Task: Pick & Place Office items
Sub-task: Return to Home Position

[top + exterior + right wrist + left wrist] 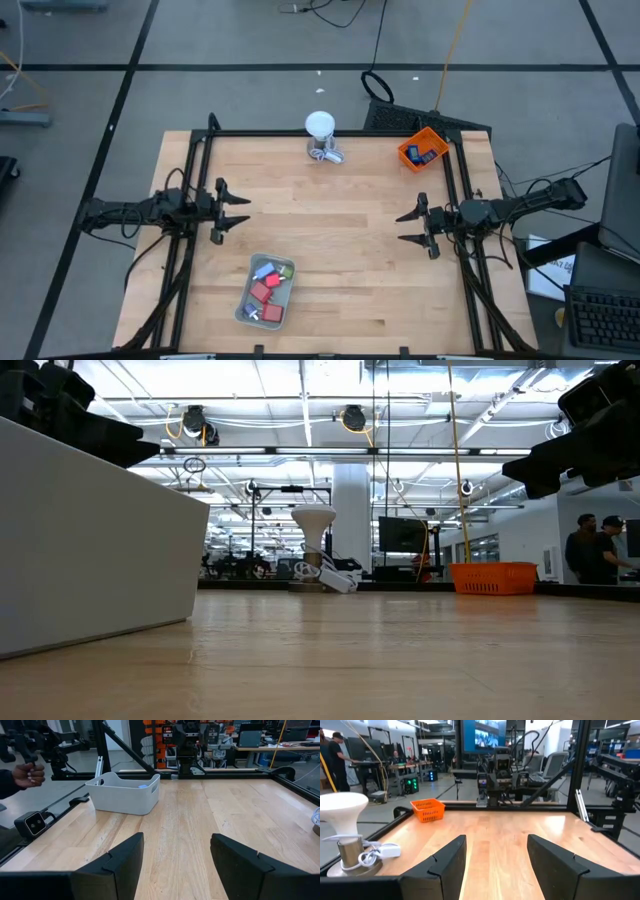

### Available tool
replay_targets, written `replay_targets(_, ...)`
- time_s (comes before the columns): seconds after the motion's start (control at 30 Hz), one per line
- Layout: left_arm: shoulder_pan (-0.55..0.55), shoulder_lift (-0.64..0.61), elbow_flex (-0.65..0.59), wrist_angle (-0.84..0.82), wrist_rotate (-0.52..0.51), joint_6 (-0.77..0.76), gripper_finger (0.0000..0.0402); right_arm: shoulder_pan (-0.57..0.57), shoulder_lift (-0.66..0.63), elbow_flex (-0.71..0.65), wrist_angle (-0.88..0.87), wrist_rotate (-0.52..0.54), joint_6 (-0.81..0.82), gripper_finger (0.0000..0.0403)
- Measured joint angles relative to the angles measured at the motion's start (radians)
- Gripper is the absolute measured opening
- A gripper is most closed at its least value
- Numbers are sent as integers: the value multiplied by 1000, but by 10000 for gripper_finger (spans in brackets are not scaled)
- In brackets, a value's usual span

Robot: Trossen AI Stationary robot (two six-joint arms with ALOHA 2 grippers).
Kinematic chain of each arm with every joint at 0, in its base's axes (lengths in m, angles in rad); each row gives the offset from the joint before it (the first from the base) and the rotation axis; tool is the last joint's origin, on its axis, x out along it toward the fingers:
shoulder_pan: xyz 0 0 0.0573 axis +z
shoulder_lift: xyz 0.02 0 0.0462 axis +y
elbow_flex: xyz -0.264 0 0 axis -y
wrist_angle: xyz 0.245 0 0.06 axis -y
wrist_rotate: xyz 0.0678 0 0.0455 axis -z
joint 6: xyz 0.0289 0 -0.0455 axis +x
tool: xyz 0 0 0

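Observation:
Several office items lie in the pale grey tray (267,291) near the table's front edge: red blocks (265,291), a light-blue piece (264,270) and a dark piece (271,313). More dark pieces with blue faces (424,153) sit in the orange bin (421,149) at the far right. My left gripper (240,211) stands open at the table's left edge, pointing level toward the middle. My right gripper (407,227) stands open at the right edge, facing it. Nothing lies between either pair of fingers.
A white ball-topped object on a metallic base (320,137) stands at the far edge, middle. A black frame (330,133) borders the table. Bare wood stretches between the two grippers. A person's hand (27,774) shows beyond the table in the right wrist view.

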Motion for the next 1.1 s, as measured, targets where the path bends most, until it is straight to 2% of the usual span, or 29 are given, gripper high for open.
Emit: replay_targets(1.1,0,0,1,-16,1,-13,214,0,0,0,0,0,0,220)
